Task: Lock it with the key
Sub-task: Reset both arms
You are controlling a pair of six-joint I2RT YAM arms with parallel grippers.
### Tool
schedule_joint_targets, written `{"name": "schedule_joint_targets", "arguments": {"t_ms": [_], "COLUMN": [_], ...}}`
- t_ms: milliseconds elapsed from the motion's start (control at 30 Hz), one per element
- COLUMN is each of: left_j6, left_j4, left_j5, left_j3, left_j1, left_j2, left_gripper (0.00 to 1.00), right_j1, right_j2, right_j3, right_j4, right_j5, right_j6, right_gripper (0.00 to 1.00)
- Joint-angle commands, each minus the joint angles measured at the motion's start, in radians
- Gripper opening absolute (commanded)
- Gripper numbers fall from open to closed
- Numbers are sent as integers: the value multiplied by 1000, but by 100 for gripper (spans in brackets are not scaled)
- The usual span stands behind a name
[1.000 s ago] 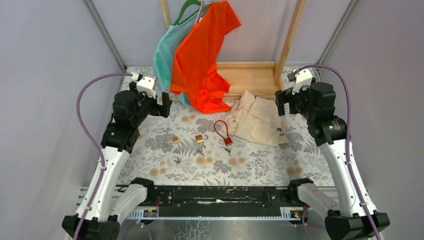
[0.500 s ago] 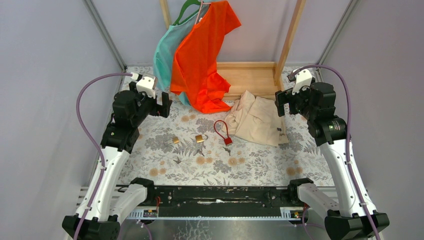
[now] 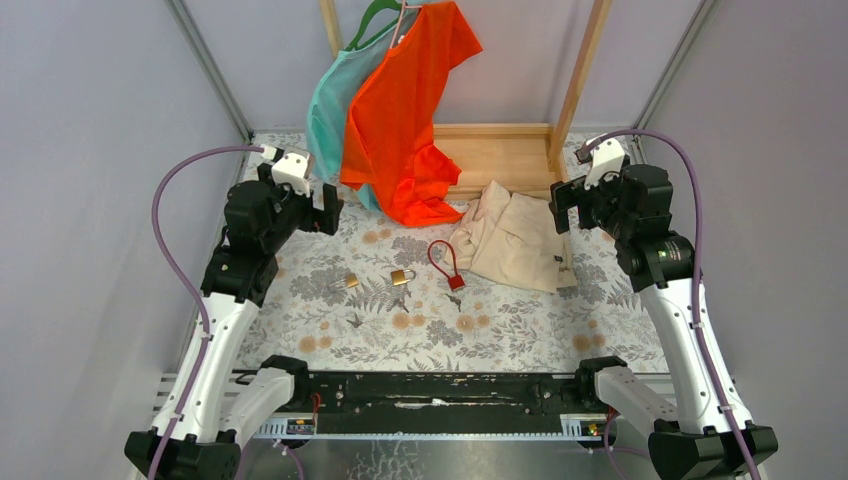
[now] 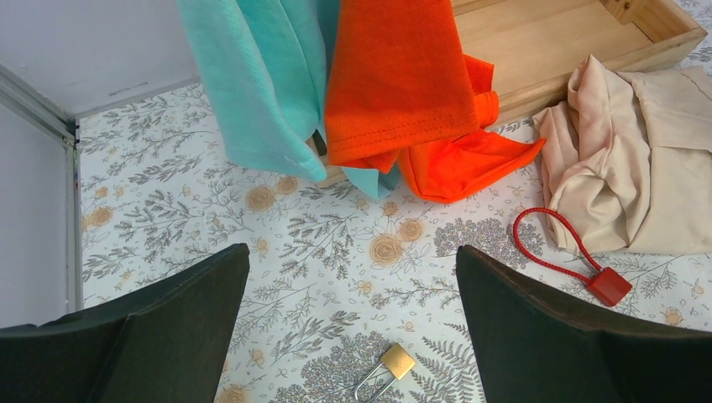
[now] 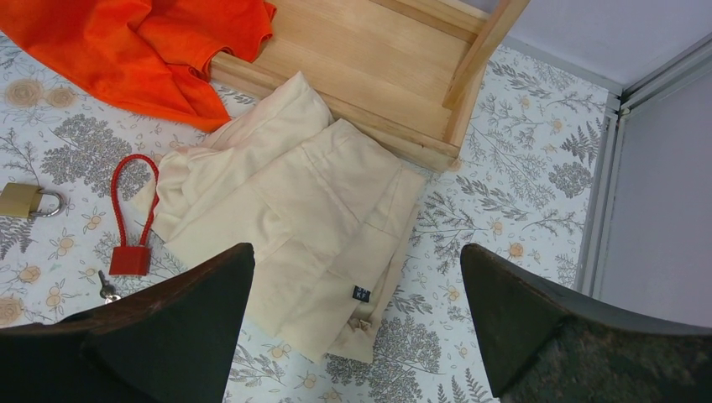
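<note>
Floral table (image 3: 520, 330), left claw (image 4: 351, 277) and right claw (image 5: 354, 269) raised, jaws spread, empty

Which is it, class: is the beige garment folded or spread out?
Folded, loosely: the beige garment lies in stacked layers, with doubled edges showing in both wrist views.

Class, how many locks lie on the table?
3: small brass padlock left, bigger brass padlock middle, red cable lock by the beige garment; more may lie under it.

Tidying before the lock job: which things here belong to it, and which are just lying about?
Job: brass padlock, small padlock, red cable lock, key.
Lying about: orange shirt, teal shirt, beige garment, wooden rack.
</note>
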Motion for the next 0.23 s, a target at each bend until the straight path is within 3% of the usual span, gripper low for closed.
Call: {"name": "schedule_joint_targets", "arguments": {"t_ms": [0, 200], "left_j6": [-5, -5], "left_j4": [14, 14], "left_j5": [7, 8], "left_j3": [9, 5], "left_j1": [10, 11], "left_j2": [-19, -19], "left_gripper": [100, 100], "right_j1": [-9, -12], "right_j2": [-16, -22], "right_j3": [24, 20], "right_j4": [21, 30], "right_j5": [-22, -10], "right_j6": [7, 17], "right_gripper": [99, 99]}}
